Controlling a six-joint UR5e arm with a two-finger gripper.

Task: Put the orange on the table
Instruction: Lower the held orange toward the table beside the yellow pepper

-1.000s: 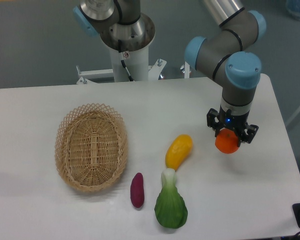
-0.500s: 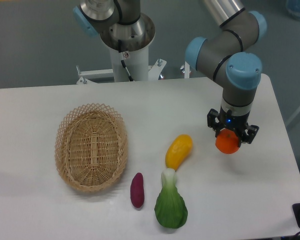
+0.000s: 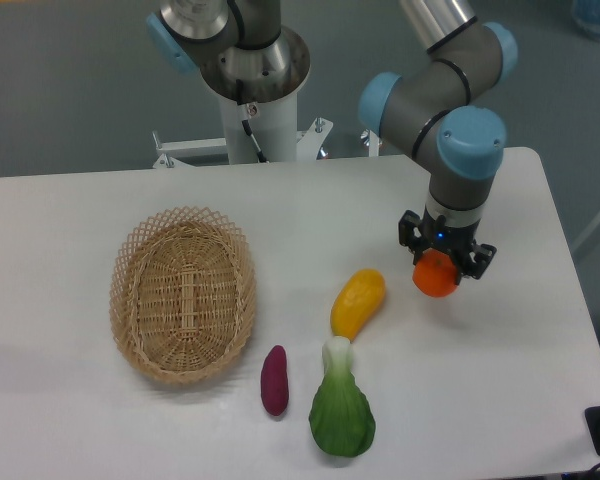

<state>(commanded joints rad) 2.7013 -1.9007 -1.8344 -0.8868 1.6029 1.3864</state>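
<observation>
While the arm reaches down over the right half of the table [image 3: 80,210], the single fixed camera shows the gripper [image 3: 445,262] pointing straight downward with its two dark fingers [image 3: 410,233] closed around the orange [image 3: 436,277]. Fruit sits between the fingers, its lower half showing below them. The orange hangs clear above the surface. Its position is toward the right edge of the surface, roughly midway between the far and near edges.

Just to the left of the orange lies an elongated yellow fruit [image 3: 358,303], tilted, apart from the gripper and not touching the orange. Directly nearer the near edge from that fruit is a green leafy vegetable [image 3: 341,413] with a pale stalk end, the stalk almost meeting the yellow fruit. A small purple vegetable [image 3: 275,379] lies just beside the greens on their left. An oval wicker basket [image 3: 183,292] occupies the left-centre part of the surface, well apart from the gripper, and nothing is seen inside it.

Beyond the far edge stands the robot's white pedestal [image 3: 260,110], with grey arm joints capped in blue [image 3: 471,141] above the gripper.
</observation>
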